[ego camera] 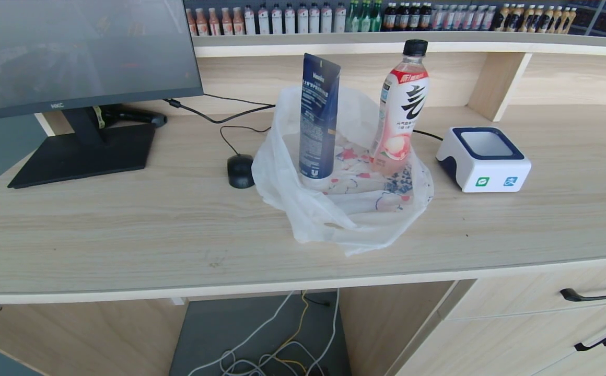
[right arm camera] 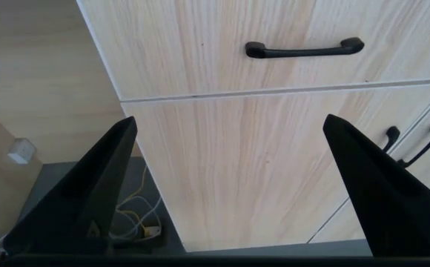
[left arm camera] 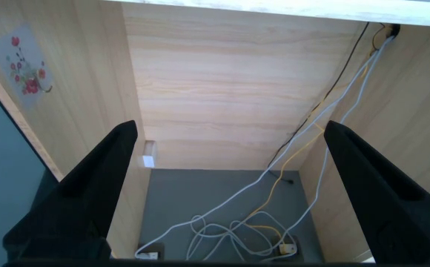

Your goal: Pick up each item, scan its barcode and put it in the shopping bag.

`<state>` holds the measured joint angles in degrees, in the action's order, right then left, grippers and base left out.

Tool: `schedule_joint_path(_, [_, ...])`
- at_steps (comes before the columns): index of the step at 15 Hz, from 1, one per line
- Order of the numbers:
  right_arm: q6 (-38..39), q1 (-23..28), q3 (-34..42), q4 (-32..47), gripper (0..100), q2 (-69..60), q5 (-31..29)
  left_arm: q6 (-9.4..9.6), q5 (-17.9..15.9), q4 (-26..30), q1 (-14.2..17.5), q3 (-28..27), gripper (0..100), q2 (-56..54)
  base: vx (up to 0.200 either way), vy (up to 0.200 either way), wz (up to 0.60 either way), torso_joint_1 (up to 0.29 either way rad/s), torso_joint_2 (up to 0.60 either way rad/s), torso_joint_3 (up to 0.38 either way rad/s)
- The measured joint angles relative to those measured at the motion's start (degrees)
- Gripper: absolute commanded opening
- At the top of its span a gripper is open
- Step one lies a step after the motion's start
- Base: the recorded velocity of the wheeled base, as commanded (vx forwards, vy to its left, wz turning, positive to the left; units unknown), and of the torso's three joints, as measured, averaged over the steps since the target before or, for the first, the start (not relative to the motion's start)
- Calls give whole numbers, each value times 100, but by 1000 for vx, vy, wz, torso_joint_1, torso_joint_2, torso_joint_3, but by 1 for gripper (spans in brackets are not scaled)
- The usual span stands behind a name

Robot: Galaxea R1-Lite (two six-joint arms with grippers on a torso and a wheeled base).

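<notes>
A white plastic shopping bag [ego camera: 345, 209] lies open on the wooden counter [ego camera: 125, 230]. Inside it stand a dark blue tube [ego camera: 318, 117] and a pink peach drink bottle [ego camera: 401, 109] with a black cap, both upright. A white and blue barcode scanner box [ego camera: 483, 159] sits just right of the bag. My left gripper [left arm camera: 230, 170] is open below the counter, facing the knee space with its cables. My right gripper [right arm camera: 226, 170] is open too, in front of the drawer fronts, with nothing between its fingers.
A monitor [ego camera: 78, 52] on a black stand occupies the counter's left. A black mouse [ego camera: 240, 171] lies left of the bag. A shelf of bottles [ego camera: 376, 18] runs along the back. Drawers with black handles [ego camera: 598, 295] sit at lower right; loose cables [ego camera: 277, 350] lie under the counter.
</notes>
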<state>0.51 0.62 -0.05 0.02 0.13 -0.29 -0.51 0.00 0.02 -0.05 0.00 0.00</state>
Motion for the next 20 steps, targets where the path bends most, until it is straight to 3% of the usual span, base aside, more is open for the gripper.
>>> schedule_joint_path(4, [0, 0, 0, -2, 100, -2, 2, 0, 0, 2, 0, 0, 100, 0, 0, 0, 0, 0, 0, 0])
schedule_joint_path(7, [2, 0, 0, -2, 100, -2, 2, 0, 0, 0, -6, 0, 100, 0, -200, 0, 0, 12, 7, -1])
schedule_joint_path(16, [2, 0, -5, -2, 100, -2, 2, -27, 0, -2, 5, 0, 100, 0, 0, 0, 0, 0, 0, 0])
schedule_joint_path(20, [2, 6, -5, -2, 100, -2, 5, -44, 10, -2, 0, 0, 100, 0, 0, -200, 0, 1, 0, 2])
